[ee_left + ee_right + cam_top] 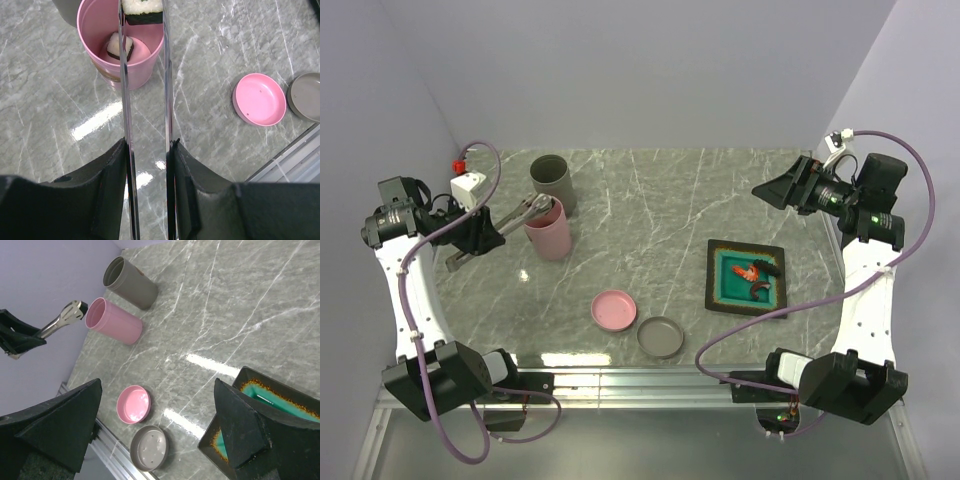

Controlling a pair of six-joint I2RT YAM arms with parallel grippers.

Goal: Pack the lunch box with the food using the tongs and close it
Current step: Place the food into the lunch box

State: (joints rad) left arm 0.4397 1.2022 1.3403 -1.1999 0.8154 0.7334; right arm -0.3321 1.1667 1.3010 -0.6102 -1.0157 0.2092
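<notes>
The left pincer clenches the tongs, pinching a white block just above the pink cup (its twin already lies inside) for a clean drop. Well apart from the cup, the right pincer hangs released near the plated shrimp piece.

Bright, even light — glare patches on the table, soft shadows.

place: robot lab test cell | walls: plain pale walls are boxing in a marble-patterned table | rig: left arm and right arm, trailing purple cables, are sitting bolted to an aluminium rail at its near edge
</notes>
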